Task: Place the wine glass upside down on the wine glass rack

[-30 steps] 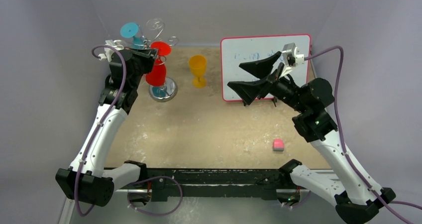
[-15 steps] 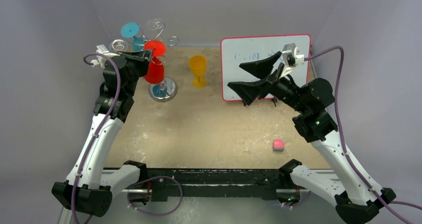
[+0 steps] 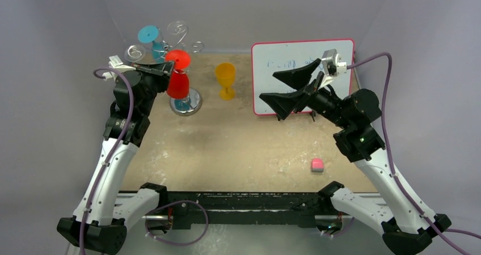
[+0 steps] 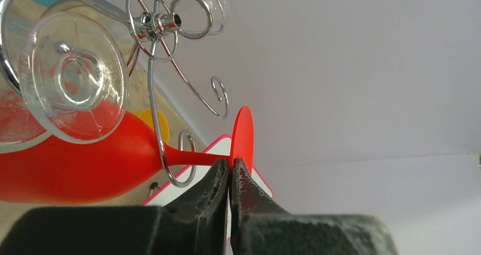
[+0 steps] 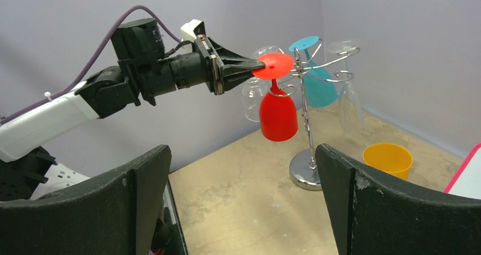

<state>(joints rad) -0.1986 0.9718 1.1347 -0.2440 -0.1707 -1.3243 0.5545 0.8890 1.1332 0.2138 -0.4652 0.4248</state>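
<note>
Sandy tabletop carries the silver wire tree-shaped wine glass rack at far left. The red plastic wine glass hangs bowl-down from one curled arm, its stem axis vertical. The left gripper is clenched on the rim of the glass's foot, approaching horizontally. The right gripper, spread wide, is well apart.
</note>
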